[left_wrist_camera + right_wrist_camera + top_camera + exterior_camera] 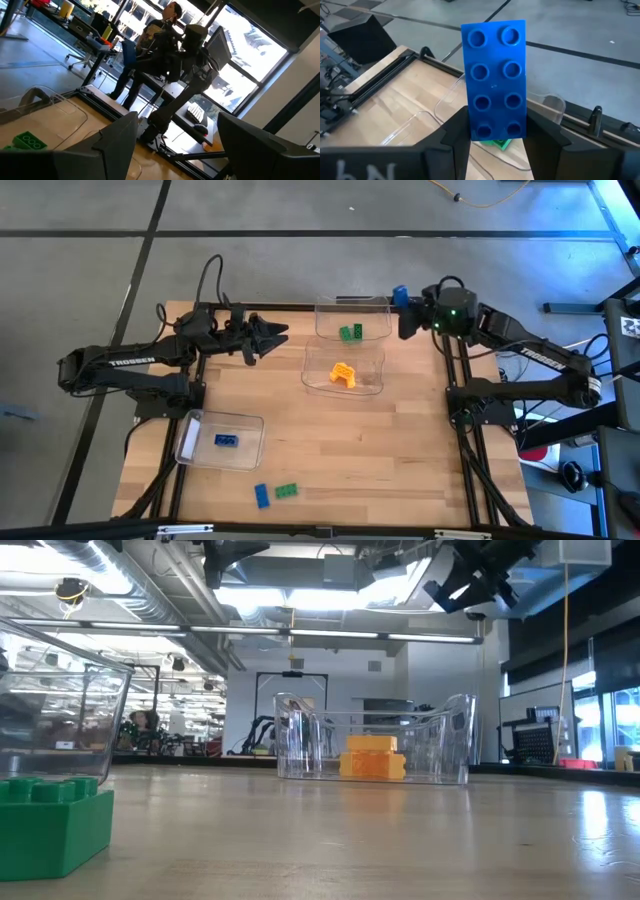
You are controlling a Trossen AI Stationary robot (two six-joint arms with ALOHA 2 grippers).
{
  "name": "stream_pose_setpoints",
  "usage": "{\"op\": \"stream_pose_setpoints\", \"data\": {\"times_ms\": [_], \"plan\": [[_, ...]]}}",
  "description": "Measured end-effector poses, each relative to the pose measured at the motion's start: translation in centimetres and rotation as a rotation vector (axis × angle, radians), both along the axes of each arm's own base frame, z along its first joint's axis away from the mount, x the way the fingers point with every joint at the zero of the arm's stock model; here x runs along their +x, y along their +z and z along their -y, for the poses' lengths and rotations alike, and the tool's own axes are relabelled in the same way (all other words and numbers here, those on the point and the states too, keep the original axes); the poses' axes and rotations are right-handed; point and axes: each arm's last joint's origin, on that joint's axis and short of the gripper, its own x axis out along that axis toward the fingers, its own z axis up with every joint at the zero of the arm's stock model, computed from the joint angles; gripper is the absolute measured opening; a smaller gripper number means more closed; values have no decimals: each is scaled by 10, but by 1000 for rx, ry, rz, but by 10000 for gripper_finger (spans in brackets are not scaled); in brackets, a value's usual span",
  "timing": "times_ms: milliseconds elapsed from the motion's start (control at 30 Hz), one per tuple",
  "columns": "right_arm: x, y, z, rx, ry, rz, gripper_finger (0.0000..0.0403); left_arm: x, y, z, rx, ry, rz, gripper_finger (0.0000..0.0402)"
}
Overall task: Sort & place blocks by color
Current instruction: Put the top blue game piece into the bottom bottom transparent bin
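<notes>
Blue block (494, 80) in right hand (492, 135)

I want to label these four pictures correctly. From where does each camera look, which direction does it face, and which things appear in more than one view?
High view: above the table, facing straight down; both arms show, left gripper open, right gripper holding a blue block.
Low view: table height, facing level across; only arm parts overhead.
Left wrist view: on the left arm, facing its own open fingers and the right arm beyond.
Right wrist view: on the right arm, facing the blue block.
Shared: high and low views both show the orange block in its clear bin.
</notes>
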Motion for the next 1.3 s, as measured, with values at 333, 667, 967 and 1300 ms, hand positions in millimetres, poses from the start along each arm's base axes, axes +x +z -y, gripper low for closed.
{"op": "stream_pose_setpoints", "data": {"times_ms": [333, 667, 967, 1300], "plan": [[2, -1, -3, 2, 18, -5, 147, 0, 0, 0, 0, 0, 0, 266], [11, -1, -3, 28, 86, 33, 147, 2, -2, -1, 0, 0, -9, 266], [72, -8, -19, 49, 306, 192, 147, 20, -17, -3, 206, 20, -128, 266], [131, -17, -59, 33, 624, 381, 147, 38, -31, 0, 316, 61, -202, 266]]}}
